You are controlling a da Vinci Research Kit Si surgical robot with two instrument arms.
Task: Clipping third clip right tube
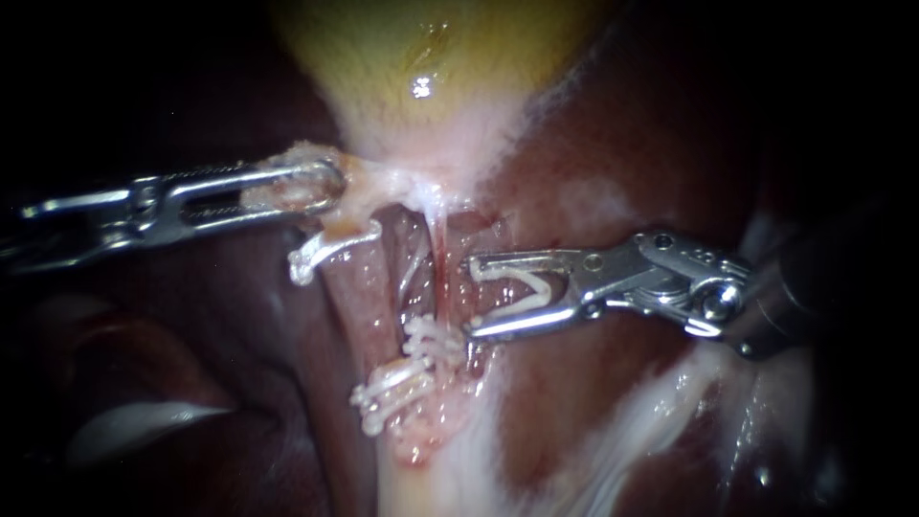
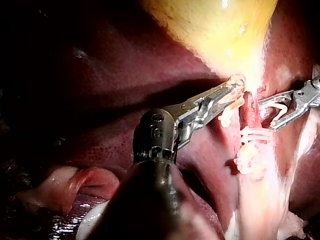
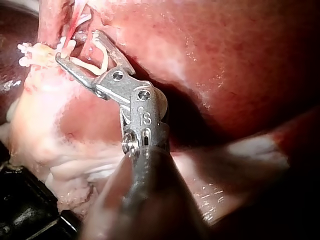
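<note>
Right instrument [image 1: 471, 295] holds an open clip [image 1: 536, 285] up to the right tube [image 1: 438, 254].

Its jaws stand wide apart, each bearing on one leg of the white V-shaped clip seated between them. The thin pink tube runs just off their tips, outside the gap. Under the lower tip, two closed clips [image 1: 426, 340] [image 1: 388, 393] cross each tube. A further clip [image 1: 321, 251] hangs beyond the tube, beneath the left instrument [image 1: 321, 187], whose jaws pinch pale tissue [image 1: 356, 187] at the neck of the gallbladder [image 1: 421, 57]. Wet, dark-red liver [image 1: 622, 124] lies behind the jaws, and the surroundings are dark.
</note>
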